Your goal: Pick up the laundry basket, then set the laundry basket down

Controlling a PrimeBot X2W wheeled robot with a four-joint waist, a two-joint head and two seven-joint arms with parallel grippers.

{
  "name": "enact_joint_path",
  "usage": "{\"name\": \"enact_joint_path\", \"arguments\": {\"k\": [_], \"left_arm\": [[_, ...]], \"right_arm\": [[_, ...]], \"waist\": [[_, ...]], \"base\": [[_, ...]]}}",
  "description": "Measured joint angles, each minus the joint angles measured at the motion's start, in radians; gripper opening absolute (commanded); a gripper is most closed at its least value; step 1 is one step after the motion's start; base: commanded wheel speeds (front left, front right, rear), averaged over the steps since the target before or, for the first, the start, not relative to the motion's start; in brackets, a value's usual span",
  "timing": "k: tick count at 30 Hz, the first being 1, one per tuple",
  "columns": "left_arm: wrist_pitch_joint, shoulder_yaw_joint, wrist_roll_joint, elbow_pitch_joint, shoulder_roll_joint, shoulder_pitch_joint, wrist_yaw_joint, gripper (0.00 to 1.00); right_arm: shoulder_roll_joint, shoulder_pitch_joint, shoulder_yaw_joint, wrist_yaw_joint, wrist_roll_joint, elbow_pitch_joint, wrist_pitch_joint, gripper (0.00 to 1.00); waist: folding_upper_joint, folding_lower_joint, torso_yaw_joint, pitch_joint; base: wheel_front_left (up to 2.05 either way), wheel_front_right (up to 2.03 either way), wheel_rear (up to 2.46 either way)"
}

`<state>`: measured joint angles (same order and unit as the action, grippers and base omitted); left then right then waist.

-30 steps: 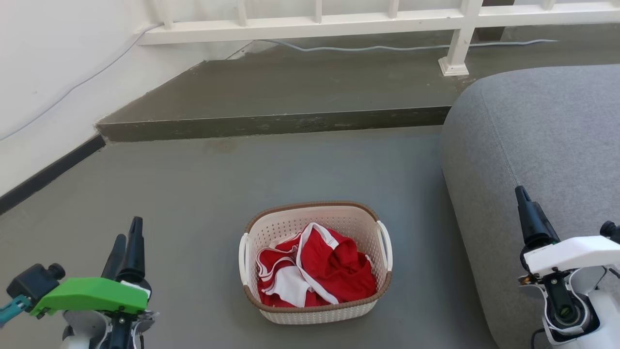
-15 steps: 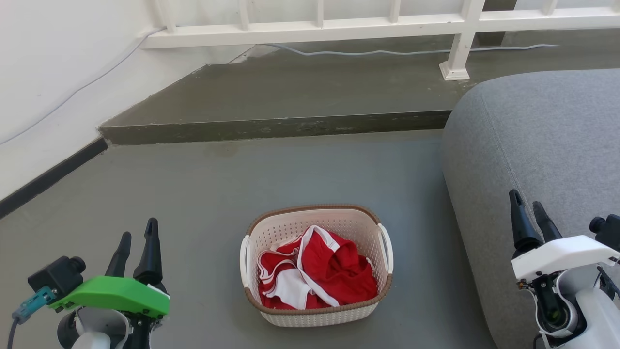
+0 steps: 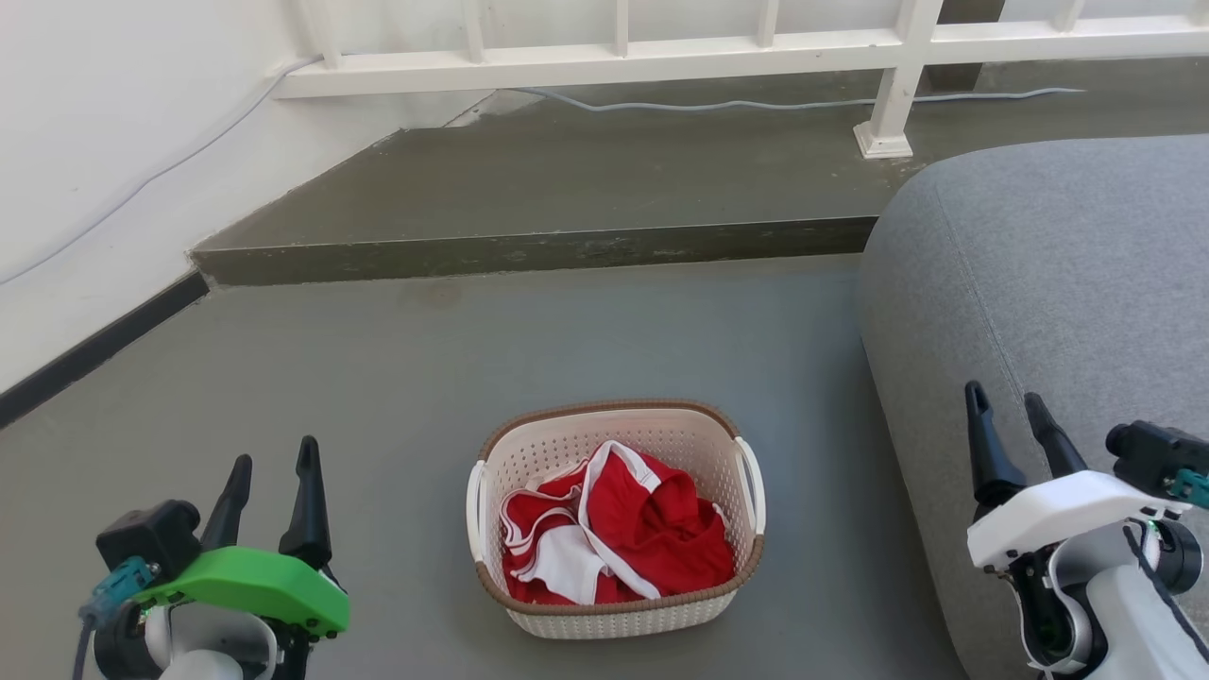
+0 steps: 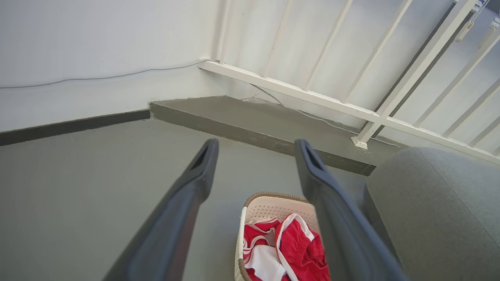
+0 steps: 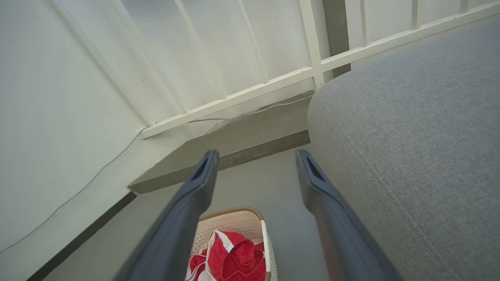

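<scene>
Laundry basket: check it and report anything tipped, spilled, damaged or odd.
Nothing stands out. The laundry basket sits upright on the floor, with red and white clothes bunched inside it and none over the rim. No damage is visible.

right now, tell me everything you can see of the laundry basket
The laundry basket is cream-white perforated plastic, rounded-rectangular, with a brown woven-look rim and white loop handles at both sides. It stands upright on the floor beside the grey sofa, holding red-and-white clothing. The left gripper and right gripper are open, clear of it.

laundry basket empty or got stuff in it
Not empty: the laundry basket holds crumpled red and white clothing, seen inside it in the head view and both wrist views.
</scene>
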<state>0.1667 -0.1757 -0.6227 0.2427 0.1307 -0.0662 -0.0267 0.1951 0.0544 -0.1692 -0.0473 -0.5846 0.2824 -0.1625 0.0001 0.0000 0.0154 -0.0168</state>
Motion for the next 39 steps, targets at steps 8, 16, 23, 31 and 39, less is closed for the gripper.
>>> {"name": "enact_joint_path", "arguments": {"k": [8,16,23,31,39], "left_arm": [[0.039,-0.048,0.174,0.019,0.013,0.000,-0.030,1.00],[0.070,-0.060,0.272,0.041,0.012,0.000,-0.049,1.00],[0.082,-0.076,0.314,0.059,0.011,0.000,-0.057,1.00],[0.082,-0.075,0.314,0.071,0.010,0.000,-0.057,1.00],[0.082,-0.073,0.313,0.077,0.008,-0.001,-0.057,1.00]], "right_arm": [[0.016,0.000,-0.044,-0.025,0.163,0.005,-0.041,1.00],[0.024,0.000,-0.070,-0.045,0.262,0.007,-0.070,1.00],[0.028,0.000,-0.075,-0.053,0.310,0.011,-0.088,1.00],[0.025,-0.001,-0.073,-0.053,0.310,0.016,-0.088,1.00],[0.025,-0.001,-0.070,-0.052,0.310,0.017,-0.088,1.00]], "waist": [[0.0000,0.0000,-0.002,-0.002],[0.0000,0.0000,-0.004,-0.002],[0.0000,0.0000,-0.006,-0.002],[0.0000,0.0000,-0.007,0.001],[0.0000,0.0000,-0.007,0.003]], "base": [[0.00,0.00,0.00],[0.00,0.00,0.00],[0.00,0.00,0.00],[0.00,0.00,0.00],[0.00,0.00,0.00]]}}
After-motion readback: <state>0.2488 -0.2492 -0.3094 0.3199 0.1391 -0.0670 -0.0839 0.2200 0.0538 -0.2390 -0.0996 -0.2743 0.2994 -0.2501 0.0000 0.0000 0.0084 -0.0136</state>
